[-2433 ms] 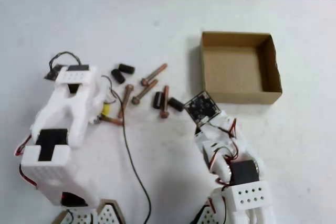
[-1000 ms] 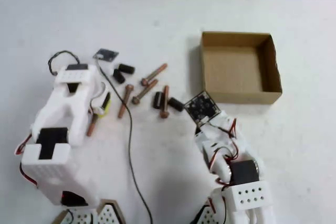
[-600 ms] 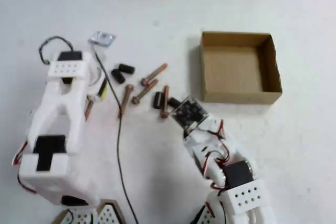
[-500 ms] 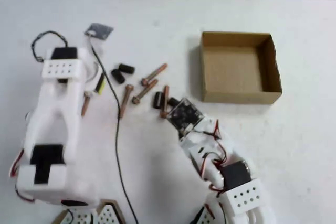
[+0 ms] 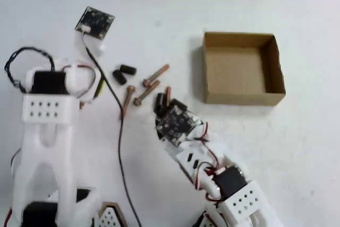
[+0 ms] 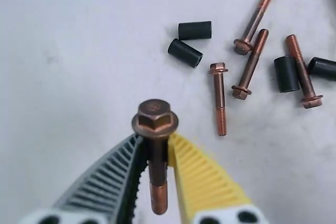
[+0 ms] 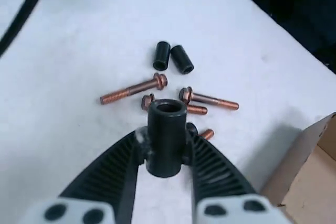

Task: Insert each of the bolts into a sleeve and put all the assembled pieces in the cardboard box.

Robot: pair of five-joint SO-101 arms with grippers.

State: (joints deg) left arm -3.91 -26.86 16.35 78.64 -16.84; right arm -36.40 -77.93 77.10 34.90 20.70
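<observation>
My left gripper (image 6: 155, 139) is shut on a copper bolt (image 6: 156, 129), head up, held above the table. In the high view the left arm (image 5: 47, 104) stands at the left, its yellow finger (image 5: 99, 89) just left of the pile. My right gripper (image 7: 166, 141) is shut on a black sleeve (image 7: 167, 124), open end up. The right arm (image 5: 175, 122) hovers at the pile's near right side. Several loose bolts (image 5: 155, 74) and black sleeves (image 5: 127, 69) lie mid-table. The open cardboard box (image 5: 239, 98) sits to the right.
The left wrist's small circuit board (image 5: 95, 21) shows at the back left, and its black cable (image 5: 119, 131) runs toward the front edge past the bolts. The box's corner (image 7: 315, 182) lies close beside the right gripper.
The left arm has lifted the bolt off the table and drawn back to the left. The right arm has swung left with its sleeve, over the near bolts. The circuit board has moved with the left arm.
</observation>
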